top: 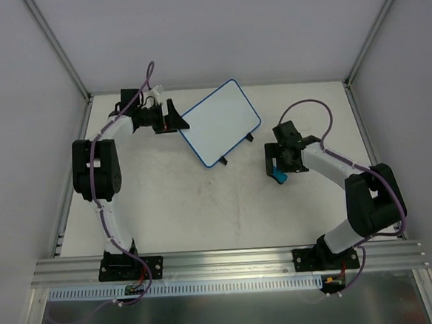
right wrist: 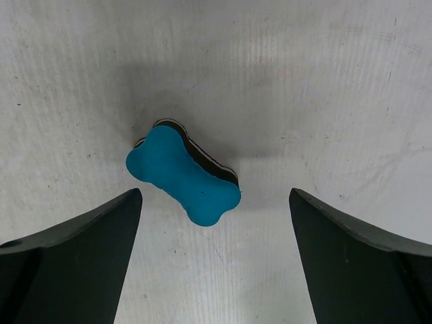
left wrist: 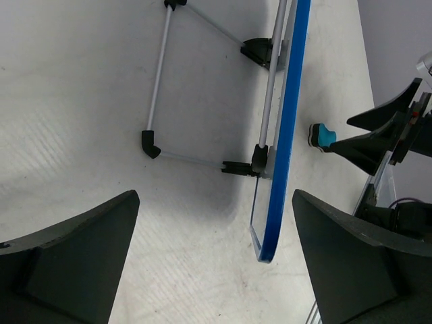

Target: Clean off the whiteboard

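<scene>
The whiteboard [top: 221,122], white with a thin blue rim, stands tilted on the table at the back middle, propped on a wire stand [left wrist: 156,101] with black clip feet. In the left wrist view I see it edge-on [left wrist: 287,128]. My left gripper [top: 173,117] is open at the board's left corner, and the blue edge lies between its fingers. A small blue bone-shaped eraser [right wrist: 183,174] lies flat on the table. My right gripper [top: 278,174] is open right above the eraser [top: 278,177], fingers on either side, not touching it.
The table surface [top: 204,207] is white with high walls on the left, back and right. An aluminium rail [top: 223,261] runs along the near edge by the arm bases. The right gripper and eraser [left wrist: 322,135] show beyond the board in the left wrist view.
</scene>
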### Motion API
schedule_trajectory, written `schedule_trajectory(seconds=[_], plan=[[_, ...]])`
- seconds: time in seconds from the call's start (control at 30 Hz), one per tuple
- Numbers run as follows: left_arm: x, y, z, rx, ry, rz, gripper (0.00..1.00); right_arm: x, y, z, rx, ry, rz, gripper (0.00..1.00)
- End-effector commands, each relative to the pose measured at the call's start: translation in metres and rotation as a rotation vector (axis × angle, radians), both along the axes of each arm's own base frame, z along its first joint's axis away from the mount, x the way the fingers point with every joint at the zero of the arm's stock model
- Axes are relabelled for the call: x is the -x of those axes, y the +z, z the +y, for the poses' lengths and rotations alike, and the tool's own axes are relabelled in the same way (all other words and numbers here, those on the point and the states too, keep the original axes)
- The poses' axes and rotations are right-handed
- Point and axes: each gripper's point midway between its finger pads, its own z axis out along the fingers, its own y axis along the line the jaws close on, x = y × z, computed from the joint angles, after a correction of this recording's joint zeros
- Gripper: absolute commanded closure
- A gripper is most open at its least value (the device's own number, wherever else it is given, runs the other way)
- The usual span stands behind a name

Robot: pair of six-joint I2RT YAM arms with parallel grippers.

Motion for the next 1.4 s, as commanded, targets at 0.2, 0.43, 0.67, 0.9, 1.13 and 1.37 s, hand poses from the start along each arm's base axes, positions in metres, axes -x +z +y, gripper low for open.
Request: schedule_trajectory(seconds=[0.2,0.43,0.67,0.9,1.13,1.37], plan=[[0.006,0.062,0.019,-0.005,0.088,-0.102,0.01,-0.016,0.060,0.013,-0.101,0.098,-0.209,0.03],[0.018,0.087,0.035,-0.020,0.181,-0.125,0.01,-0.015,0.106,0.020,-0.227,0.147,-0.395,0.02],[0.041,0.106,0.053,-0.050,0.275,-0.160,0.01,-0.008,0.140,-0.006,-0.176,0.084,-0.592,0.01],[0.078,0.152,0.056,-0.049,0.313,-0.287,0.01,-0.002,0.146,-0.009,-0.200,0.079,-0.630,0.01],[0.124,0.175,0.053,-0.008,0.327,-0.346,0.01,0.009,0.161,-0.013,-0.228,0.068,-0.707,0.01],[0.173,0.150,0.057,-0.005,0.382,-0.344,0.01,0.024,0.158,-0.023,-0.208,0.073,-0.754,0.01]])
